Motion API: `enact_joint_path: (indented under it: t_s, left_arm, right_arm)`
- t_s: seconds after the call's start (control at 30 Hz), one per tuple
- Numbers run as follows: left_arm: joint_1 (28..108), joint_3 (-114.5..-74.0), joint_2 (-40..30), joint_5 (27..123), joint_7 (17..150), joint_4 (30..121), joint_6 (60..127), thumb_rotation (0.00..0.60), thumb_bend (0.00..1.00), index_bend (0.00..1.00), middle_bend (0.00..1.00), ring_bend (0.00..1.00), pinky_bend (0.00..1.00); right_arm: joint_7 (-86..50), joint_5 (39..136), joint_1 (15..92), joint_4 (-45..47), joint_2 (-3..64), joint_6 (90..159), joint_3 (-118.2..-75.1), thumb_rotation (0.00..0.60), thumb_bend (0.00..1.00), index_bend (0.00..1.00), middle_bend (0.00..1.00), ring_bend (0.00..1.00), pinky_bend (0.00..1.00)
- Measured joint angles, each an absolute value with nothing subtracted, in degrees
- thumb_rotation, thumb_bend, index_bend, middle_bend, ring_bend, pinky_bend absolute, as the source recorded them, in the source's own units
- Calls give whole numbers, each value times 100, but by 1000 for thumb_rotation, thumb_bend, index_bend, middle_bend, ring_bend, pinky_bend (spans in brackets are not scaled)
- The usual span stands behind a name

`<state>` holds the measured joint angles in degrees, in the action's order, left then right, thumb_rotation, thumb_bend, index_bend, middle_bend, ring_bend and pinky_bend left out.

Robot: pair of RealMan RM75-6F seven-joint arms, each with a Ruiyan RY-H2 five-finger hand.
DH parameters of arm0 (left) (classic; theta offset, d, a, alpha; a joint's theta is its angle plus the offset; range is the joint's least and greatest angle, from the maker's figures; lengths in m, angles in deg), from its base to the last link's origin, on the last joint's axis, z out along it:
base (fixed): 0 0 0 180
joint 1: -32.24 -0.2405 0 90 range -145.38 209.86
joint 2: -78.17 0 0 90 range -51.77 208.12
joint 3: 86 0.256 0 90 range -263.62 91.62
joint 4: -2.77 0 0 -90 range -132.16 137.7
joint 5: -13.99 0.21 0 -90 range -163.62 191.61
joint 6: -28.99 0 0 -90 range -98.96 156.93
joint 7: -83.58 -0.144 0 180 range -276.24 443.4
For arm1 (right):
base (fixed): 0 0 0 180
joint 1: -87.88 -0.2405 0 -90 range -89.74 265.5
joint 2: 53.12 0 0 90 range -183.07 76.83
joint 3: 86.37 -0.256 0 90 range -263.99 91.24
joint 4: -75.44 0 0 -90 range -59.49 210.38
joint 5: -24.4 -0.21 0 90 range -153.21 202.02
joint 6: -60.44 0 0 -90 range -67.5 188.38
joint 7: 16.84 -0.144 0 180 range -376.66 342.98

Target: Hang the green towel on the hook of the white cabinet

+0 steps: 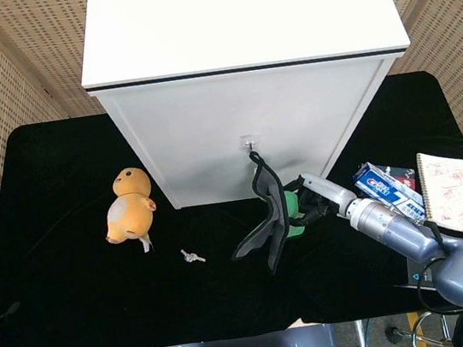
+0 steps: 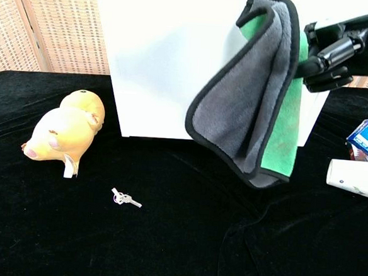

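Observation:
The green towel (image 1: 268,216) has a grey side and a black border. It hangs folded in front of the white cabinet (image 1: 235,17), and its top corner reaches up to the small hook (image 1: 249,143) on the front panel. In the chest view the towel (image 2: 255,111) drapes down with its lower edge just above the black table. My right hand (image 1: 309,201) grips the towel's right edge, and in the chest view the hand (image 2: 332,50) sits at the upper right beside the cloth. The towel's loop sits on the hook. My left hand's fingers show at the left edge of the head view.
A yellow plush toy (image 1: 128,207) lies left of the cabinet, with a small key ring (image 1: 193,256) in front of it. A toothpaste box (image 1: 387,190), a notebook (image 1: 448,190) and a white tube (image 2: 355,178) lie at the right, close under my right arm.

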<state>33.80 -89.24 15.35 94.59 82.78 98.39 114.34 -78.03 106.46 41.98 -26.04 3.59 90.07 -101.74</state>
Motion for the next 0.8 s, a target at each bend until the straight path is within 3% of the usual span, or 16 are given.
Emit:
enact_joint_path:
  t_s: [0.1,0.13,0.17,0.23,0.33,0.6,0.8]
  left_arm:
    - [3378,-8923,1534,9457,8277,9838,11437,600,0,0,0,0,0]
    - [3378,-8923,1534,9456,8275,9838,11435,600,0,0,0,0,0]
    - [3380,-8921,1532,9456,8269,9837,11429,600,0,0,0,0,0]
    - [3384,-8917,1529,9458,8259,9837,11420,600,0,0,0,0,0]
    - [3387,-8915,1526,9459,8252,9837,11416,600,0,0,0,0,0]
    - [3373,-8911,1545,9477,8293,9850,11441,600,0,0,0,0,0]
    - [3355,-8903,1586,9524,8394,9860,11478,600,0,0,0,0,0]
  right_arm:
    - [-7837,10678,4168,-2546,366,8964,-10110,600,589,800,1000,1000,1000]
    - [-7833,10679,4167,-2533,369,8961,-10091,600,538,763,1000,1000,1000]
    - [-7804,10675,4166,-2517,371,8957,-10069,600,475,722,1000,1000,1000]
    - [-7717,10655,4163,-2503,371,8945,-10034,600,217,561,1000,1000,1000]
    - [-7544,10549,4150,-2505,352,8902,-9980,600,30,418,1000,1000,1000]
    - [-7245,10365,4194,-2611,226,8947,-9924,600,0,236,996,997,1000]
    - [-7062,10464,4387,-2818,-71,9194,-9854,600,0,223,996,996,1000]
